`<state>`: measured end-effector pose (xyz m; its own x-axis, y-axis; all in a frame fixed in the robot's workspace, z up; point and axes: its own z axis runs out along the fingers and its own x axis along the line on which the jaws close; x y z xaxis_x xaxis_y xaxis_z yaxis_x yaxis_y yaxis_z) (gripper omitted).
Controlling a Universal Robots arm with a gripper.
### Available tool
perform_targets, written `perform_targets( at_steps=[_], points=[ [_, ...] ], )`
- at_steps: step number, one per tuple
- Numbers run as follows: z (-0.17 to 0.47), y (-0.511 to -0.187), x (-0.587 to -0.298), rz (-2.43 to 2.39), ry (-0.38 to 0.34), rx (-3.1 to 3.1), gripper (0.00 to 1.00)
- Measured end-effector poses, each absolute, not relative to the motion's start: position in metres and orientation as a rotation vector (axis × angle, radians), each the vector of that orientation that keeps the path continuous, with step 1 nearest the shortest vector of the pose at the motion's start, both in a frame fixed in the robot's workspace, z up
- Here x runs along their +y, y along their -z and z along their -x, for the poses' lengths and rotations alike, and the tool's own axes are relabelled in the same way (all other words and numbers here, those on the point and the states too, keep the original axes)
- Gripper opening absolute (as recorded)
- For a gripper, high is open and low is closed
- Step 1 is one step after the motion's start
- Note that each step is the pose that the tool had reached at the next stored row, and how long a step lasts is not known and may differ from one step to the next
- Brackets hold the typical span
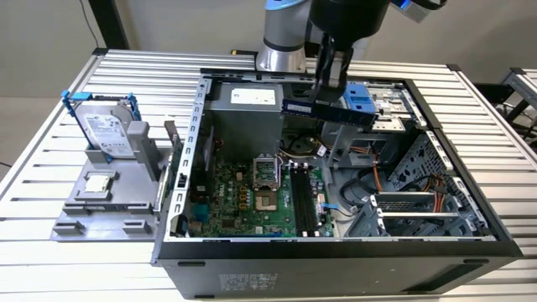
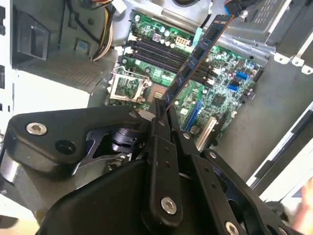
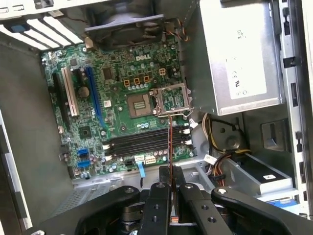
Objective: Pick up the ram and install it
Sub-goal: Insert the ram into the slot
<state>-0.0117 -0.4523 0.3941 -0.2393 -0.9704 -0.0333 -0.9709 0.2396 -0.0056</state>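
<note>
My gripper (image 1: 329, 94) hangs above the open computer case, shut on the ram (image 1: 329, 112), a thin dark blue-green stick held level over the case's back half. The ram sits above the motherboard (image 1: 239, 204) and apart from its long black slots (image 1: 304, 200). In the second wrist view the ram (image 2: 198, 56) sticks out from between the fingers (image 2: 160, 128), slanting over the slots (image 2: 164, 53). In the first wrist view the ram (image 3: 169, 142) appears edge-on, crossing the slots (image 3: 142, 142), with the gripper (image 3: 170, 177) closed around its middle.
A silver power supply (image 1: 243, 108) stands beside the held ram. Drive cage and cables (image 1: 394, 182) fill the case's side at the exterior view's right. Outside the case, a hard drive in a blue-handled frame (image 1: 105, 129) stands on a grey fixture (image 1: 100, 207).
</note>
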Motion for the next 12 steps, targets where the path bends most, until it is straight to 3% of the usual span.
perform_targets(
  at_steps=[12],
  points=[
    [0.0118,-0.3934,-0.4523,1.648,-0.02,2.638,0.0]
  ],
)
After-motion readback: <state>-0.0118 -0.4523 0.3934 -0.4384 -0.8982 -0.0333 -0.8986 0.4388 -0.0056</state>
